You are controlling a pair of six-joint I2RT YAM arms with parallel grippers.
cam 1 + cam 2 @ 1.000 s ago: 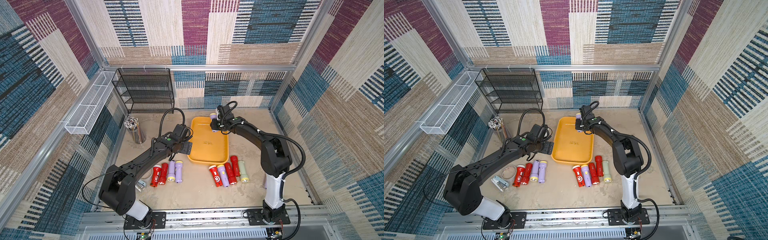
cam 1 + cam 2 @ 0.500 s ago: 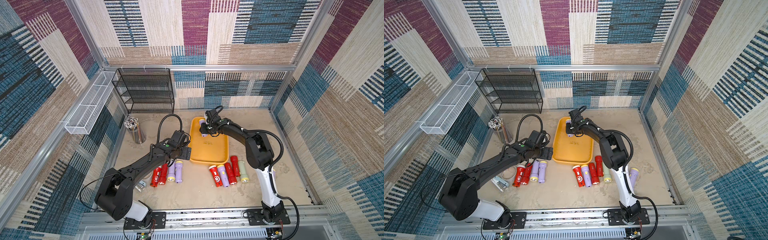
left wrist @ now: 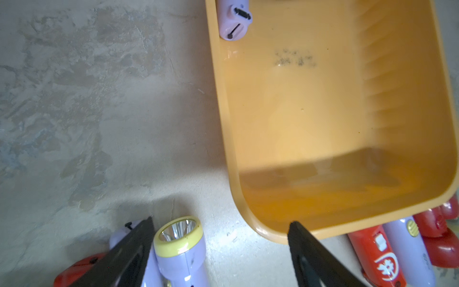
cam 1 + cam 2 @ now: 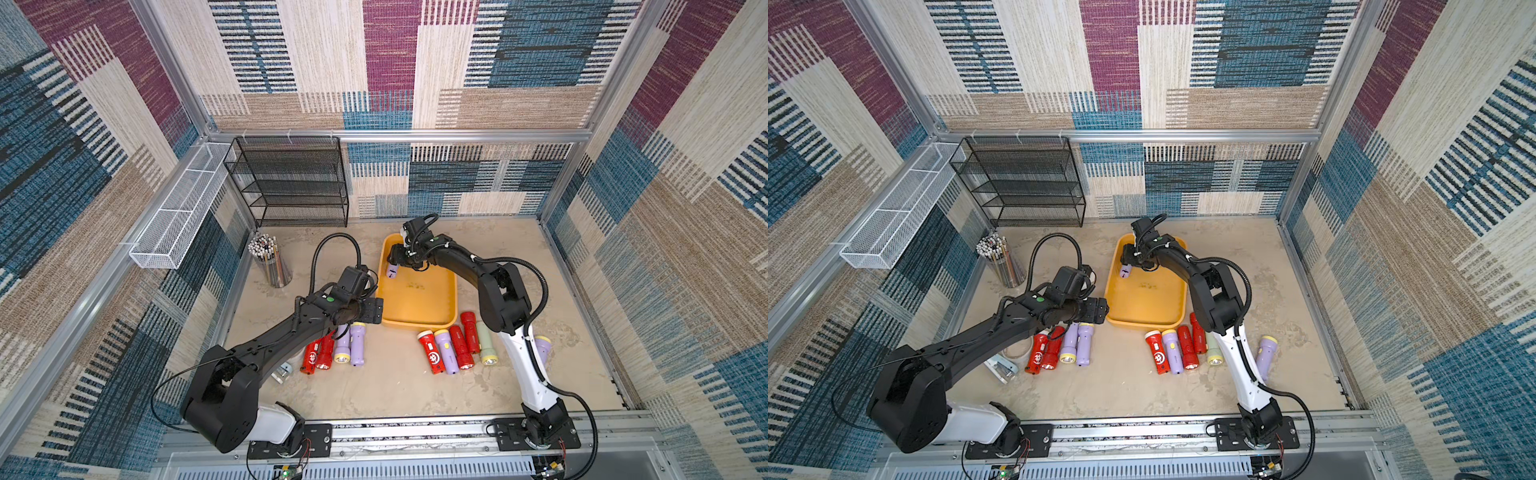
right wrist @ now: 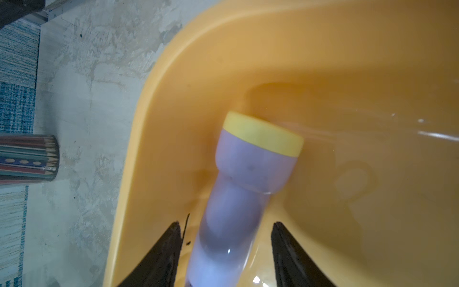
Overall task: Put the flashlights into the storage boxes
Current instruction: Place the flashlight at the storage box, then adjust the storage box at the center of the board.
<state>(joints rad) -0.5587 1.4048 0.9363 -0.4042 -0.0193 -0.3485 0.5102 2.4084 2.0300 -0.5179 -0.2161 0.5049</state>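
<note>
The yellow-orange tray (image 4: 419,303) is set lengthwise between both arms, so that either can reach it. A row of four flashlights (image 4: 332,349) and a row of five flashlights (image 4: 457,347) are laid on the table just beside its near edge. The left gripper (image 3: 221,221) is held spread wide over the row of four, with a yellow-headed flashlight (image 3: 180,248) between its jaws, presumably for pick-up. The right gripper (image 5: 226,223) is spread clear on either side of a lilac flashlight (image 5: 248,169), which lies in the tray's far corner, apparently released. The tabletop (image 4: 395,386) is mottled beige; the walls (image 4: 390,62) are clad in patchwork textile.
</note>
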